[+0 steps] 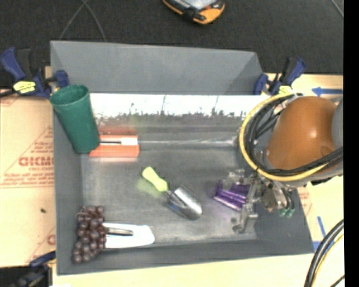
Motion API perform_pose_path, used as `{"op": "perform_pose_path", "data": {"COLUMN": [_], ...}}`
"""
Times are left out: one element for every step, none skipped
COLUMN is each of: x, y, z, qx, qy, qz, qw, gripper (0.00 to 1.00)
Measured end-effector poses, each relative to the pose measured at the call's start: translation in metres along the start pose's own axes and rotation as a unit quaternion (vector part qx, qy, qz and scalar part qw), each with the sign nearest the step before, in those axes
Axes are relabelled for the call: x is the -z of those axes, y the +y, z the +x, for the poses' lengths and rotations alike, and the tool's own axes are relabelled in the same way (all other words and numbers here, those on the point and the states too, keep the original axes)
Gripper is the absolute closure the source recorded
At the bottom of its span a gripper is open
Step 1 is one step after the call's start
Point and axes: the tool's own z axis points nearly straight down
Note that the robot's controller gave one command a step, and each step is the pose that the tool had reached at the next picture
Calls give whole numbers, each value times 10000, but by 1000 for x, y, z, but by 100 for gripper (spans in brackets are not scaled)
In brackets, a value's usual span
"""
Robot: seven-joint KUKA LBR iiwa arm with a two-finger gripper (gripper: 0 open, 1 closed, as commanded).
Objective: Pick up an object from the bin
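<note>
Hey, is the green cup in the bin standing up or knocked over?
Standing up. The green cup rests on its narrow base in the back left corner of the bin, wide rim on top.

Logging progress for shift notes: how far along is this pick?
Done: the claw sits low at the right side of the bin, beside a purple object. In hand: possibly a grasp of it; whether it holds it cannot be told. Left: lifting something out; the yellow-handled scoop, green cup, orange block and grape bunch all lie in the bin.
</note>
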Motion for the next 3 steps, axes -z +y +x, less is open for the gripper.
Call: {"op": "perform_pose_path", "data": {"x": [4,-87,-116], "y": [0,-42,-54], "z": [-2,-28,-67], "qx": [24,-169,-1878], "qy": [-43,-124,-117], "qz": [6,-7,-11], "qw": [10000,9998,9821], "gripper": [0,0,0]}}
